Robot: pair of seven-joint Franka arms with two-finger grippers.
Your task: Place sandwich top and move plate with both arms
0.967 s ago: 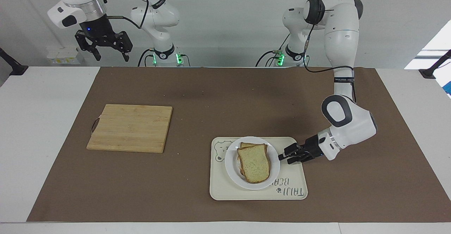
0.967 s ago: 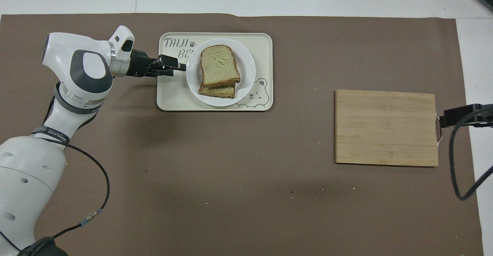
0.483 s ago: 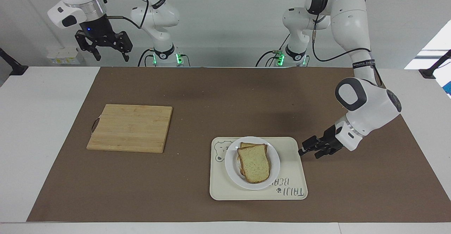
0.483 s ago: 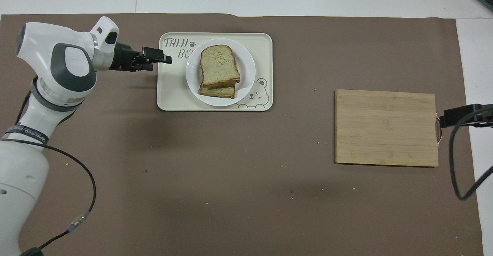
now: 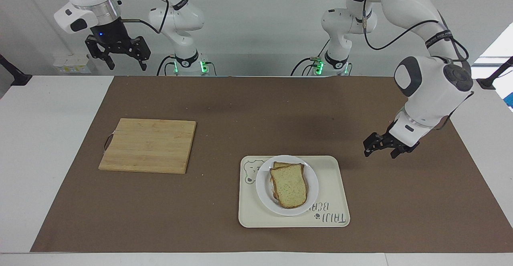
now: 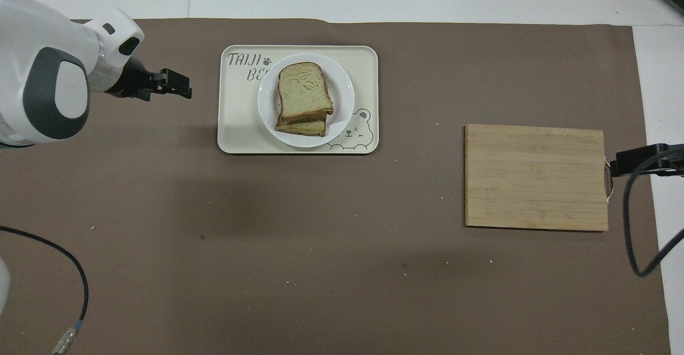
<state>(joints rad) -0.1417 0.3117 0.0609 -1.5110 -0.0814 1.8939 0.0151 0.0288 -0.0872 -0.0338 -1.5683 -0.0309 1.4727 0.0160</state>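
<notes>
The sandwich top, a plain slice with a brown crust, lies on another slice on the white plate. The plate sits on a cream tray. My left gripper hangs open and empty over the brown mat, beside the tray toward the left arm's end of the table, clear of tray and plate. My right gripper waits raised and open near its base, over the table edge by the cutting board; only its tip shows in the overhead view.
A wooden cutting board lies bare toward the right arm's end of the table. A brown mat covers most of the table. A cable hangs from the right arm beside the board.
My left gripper has pulled back from the plate's rim, off the tray, and risen toward the left arm's end of the table. The sandwich, plate and right arm stayed put.
</notes>
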